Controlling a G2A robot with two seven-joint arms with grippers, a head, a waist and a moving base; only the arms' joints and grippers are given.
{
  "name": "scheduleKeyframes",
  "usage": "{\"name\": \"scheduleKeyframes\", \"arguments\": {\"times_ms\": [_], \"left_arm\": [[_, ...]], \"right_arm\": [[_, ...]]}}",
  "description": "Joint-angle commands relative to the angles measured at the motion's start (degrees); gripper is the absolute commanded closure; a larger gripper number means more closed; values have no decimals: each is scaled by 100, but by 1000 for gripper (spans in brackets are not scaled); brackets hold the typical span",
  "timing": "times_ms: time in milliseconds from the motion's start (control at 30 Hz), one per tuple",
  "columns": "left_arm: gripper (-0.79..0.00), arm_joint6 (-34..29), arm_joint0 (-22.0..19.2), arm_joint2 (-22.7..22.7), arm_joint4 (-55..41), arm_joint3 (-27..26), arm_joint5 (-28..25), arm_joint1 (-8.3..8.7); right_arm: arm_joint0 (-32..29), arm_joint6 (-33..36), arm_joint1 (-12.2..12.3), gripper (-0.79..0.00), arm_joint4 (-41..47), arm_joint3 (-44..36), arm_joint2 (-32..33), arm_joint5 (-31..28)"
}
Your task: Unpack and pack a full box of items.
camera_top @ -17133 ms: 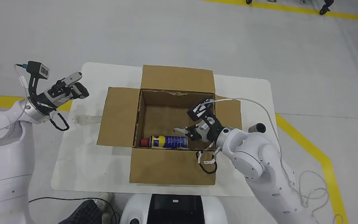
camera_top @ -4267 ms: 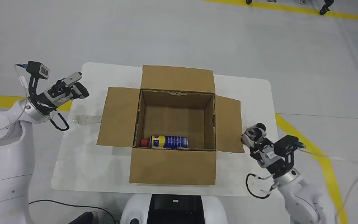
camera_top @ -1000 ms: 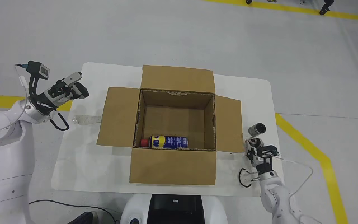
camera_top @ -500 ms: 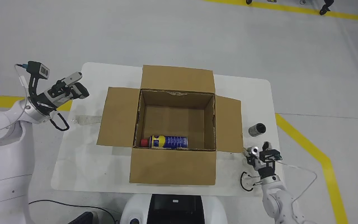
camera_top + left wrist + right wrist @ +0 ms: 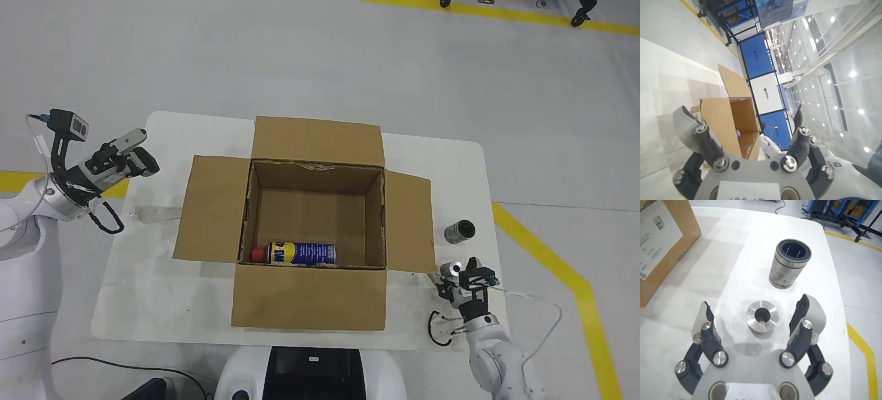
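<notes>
Cardboard box (image 5: pixel 212 207) sits open at the middle of the white desk (image 5: pixel 440 170), and we see a spray can (image 5: pixel 300 253) lying along its lower inner wall. At the lower right we find the right pincer (image 5: pixel 754 303) spread wide on either side of a small metal sleeve (image 5: pixel 762 318), with a gap between the sleeve and each finger, and a larger steel bearing (image 5: pixel 790 263) standing just beyond. At the upper left, by the desk's edge, the left pincer (image 5: pixel 741 113) hangs wide apart.

In your left wrist view the left tool (image 5: pixel 740 111) blocks the lower part of the cardboard box (image 5: pixel 715 117), and the spray can (image 5: pixel 737 133) shows just a blue sliver past the flap. In the right wrist view the box runs off the edge. From the top, the right tool (image 5: pixel 464 276) partly covers the short metal bushing (image 5: pixel 452 269).
</notes>
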Motion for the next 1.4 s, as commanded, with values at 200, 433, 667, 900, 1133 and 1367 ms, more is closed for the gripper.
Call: {"name": "scheduleKeyframes", "arguments": {"times_ms": [200, 433, 667, 900, 1133, 1367], "left_arm": [[-785, 0, 0, 0, 0, 0, 0, 0], [-785, 0, 0, 0, 0, 0, 0, 0], [-785, 0, 0, 0, 0, 0, 0, 0], [-785, 0, 0, 0, 0, 0, 0, 0], [-785, 0, 0, 0, 0, 0, 0, 0], [-785, 0, 0, 0, 0, 0, 0, 0]], "right_arm": [[303, 1, -6, -785, 155, 299, -43, -29], [642, 15, -19, -785, 246, 601, -113, 13], [895, -30, -27, -785, 341, 797, -149, 10], [948, -75, -9, -785, 292, 828, -124, -11], [286, -125, 56, -785, 246, 59, 163, -16], [-451, 44, 120, -785, 268, -1216, 531, -144]]}}
